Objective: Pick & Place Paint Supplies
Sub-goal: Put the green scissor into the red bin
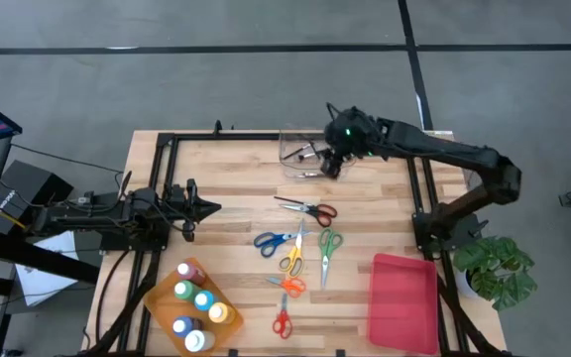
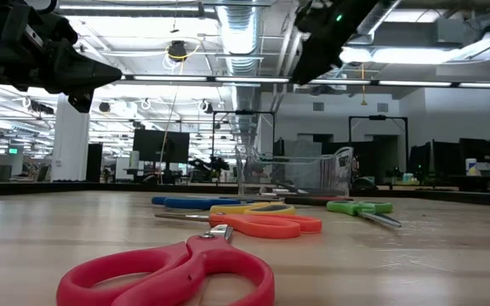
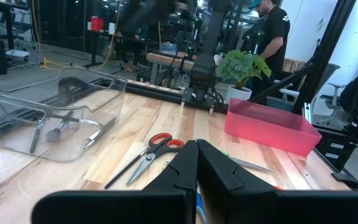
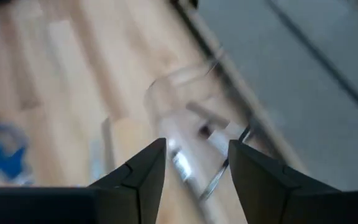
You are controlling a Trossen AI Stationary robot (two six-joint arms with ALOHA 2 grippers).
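Observation:
Several scissors lie flat mid-table: red-handled (image 1: 312,210), blue (image 1: 271,241), yellow (image 1: 292,256), green (image 1: 327,246), orange (image 1: 287,286) and red (image 1: 282,322). Paint bottles (image 1: 198,302) stand in an orange tray (image 1: 163,294) at the near left. Thin dark brushes (image 3: 61,127) lie inside a clear container (image 1: 300,154) at the far edge. My right gripper (image 4: 196,149) hovers open above that container, holding nothing. My left gripper (image 3: 196,163) is shut and empty, raised over the table's left side (image 1: 201,208), pointing toward the scissors.
A pink bin (image 1: 402,302) sits at the near right corner. A potted plant (image 1: 499,268) stands off the table's right edge. Black frame rails (image 1: 157,178) run along the table's sides. A person (image 3: 272,28) stands in the room beyond the table.

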